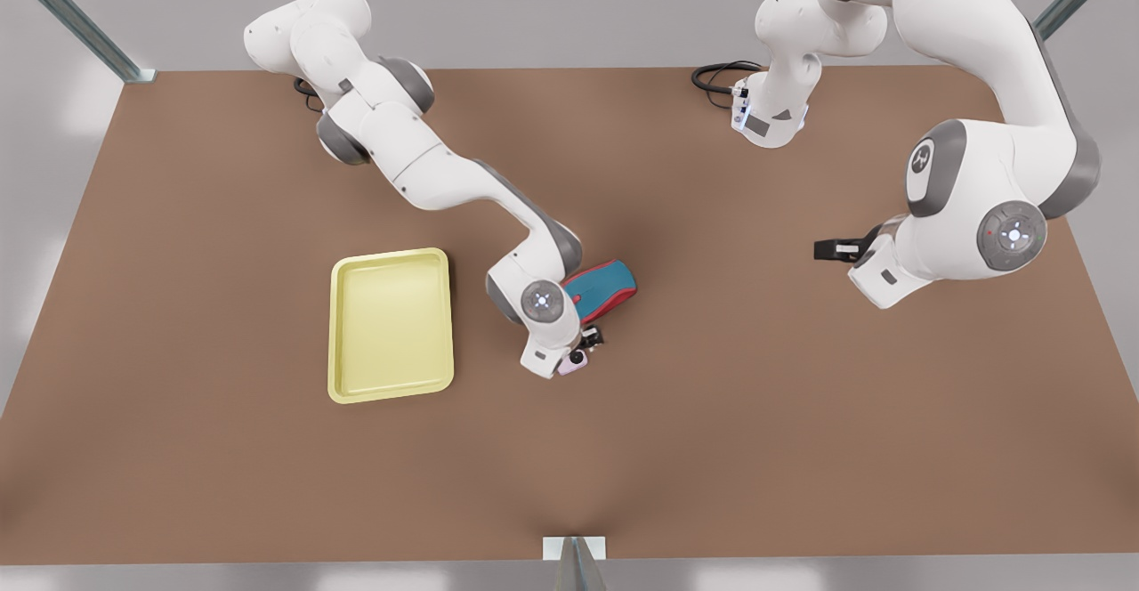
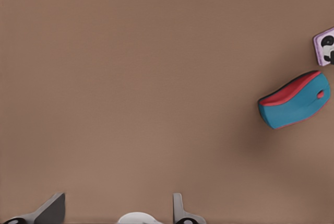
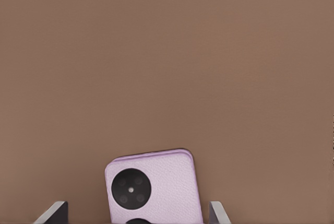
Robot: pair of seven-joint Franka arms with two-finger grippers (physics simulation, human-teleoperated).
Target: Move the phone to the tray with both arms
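The small lilac, nearly square phone [image 3: 152,188] lies flat on the brown table [image 1: 712,395], just beside the teal-and-red computer mouse [image 1: 601,289] and near the empty pale yellow rimmed tray [image 1: 391,324]. The right end effector [image 3: 132,214] straddles it, fingers spread and not yet closed. It should descend squarely, pinch both edges, and avoid nudging the mouse. The left end effector [image 2: 116,209] waits released, well apart.
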